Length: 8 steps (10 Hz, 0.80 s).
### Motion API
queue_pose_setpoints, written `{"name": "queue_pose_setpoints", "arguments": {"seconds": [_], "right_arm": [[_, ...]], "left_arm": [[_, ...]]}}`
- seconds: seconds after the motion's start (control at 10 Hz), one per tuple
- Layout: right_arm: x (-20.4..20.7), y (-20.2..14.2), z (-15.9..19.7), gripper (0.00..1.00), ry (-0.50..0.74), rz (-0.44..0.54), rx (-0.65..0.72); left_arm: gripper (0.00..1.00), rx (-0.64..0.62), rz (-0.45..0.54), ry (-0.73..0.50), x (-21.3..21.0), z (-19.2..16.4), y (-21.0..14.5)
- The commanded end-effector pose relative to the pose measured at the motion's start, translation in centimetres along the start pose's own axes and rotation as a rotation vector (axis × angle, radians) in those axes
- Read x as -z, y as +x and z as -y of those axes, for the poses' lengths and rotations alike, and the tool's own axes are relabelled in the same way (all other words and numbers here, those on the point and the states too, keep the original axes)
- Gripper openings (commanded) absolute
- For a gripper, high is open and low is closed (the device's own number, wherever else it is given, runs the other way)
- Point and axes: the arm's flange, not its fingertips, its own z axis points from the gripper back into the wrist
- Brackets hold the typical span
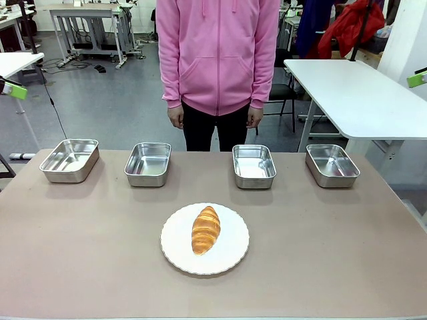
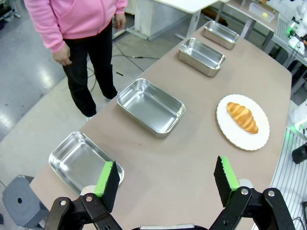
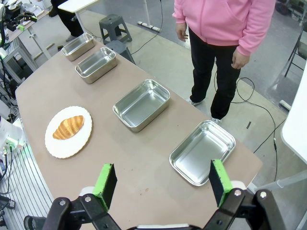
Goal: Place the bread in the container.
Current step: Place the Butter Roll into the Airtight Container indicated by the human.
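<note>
The bread [image 1: 205,230], a golden-brown croissant, lies on a round white plate [image 1: 230,257] near the table's front middle. Several alike steel pans stand empty in a row at the far edge: [image 1: 69,160], [image 1: 148,163], [image 1: 253,165], [image 1: 331,165]. Which one is the container I cannot tell. My left gripper [image 2: 165,165] hovers open high over the table's left end, with the bread [image 2: 242,117] far ahead to its right. Over the right end my right gripper [image 3: 161,167] is also open and holds nothing; the bread [image 3: 68,127] lies off to its left.
A person in a pink hoodie [image 1: 219,53] stands at the far side of the table, hands hanging down. A white table [image 1: 360,93] stands behind at the right. Bare brown tabletop [image 1: 333,253] surrounds the plate.
</note>
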Motion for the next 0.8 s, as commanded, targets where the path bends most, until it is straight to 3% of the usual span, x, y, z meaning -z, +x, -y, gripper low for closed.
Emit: {"name": "queue_pose_setpoints", "arguments": {"seconds": [0.0,0.7], "right_arm": [[0.02,0.02,0.02,1.0,0.006,0.008,-0.008],[0.02,0.02,0.02,1.0,0.006,0.008,-0.008]], "left_arm": [[1.0,-0.003,0.004,-0.006,-0.06,0.02,-0.06],[1.0,-0.003,0.004,-0.006,-0.06,0.02,-0.06]]}}
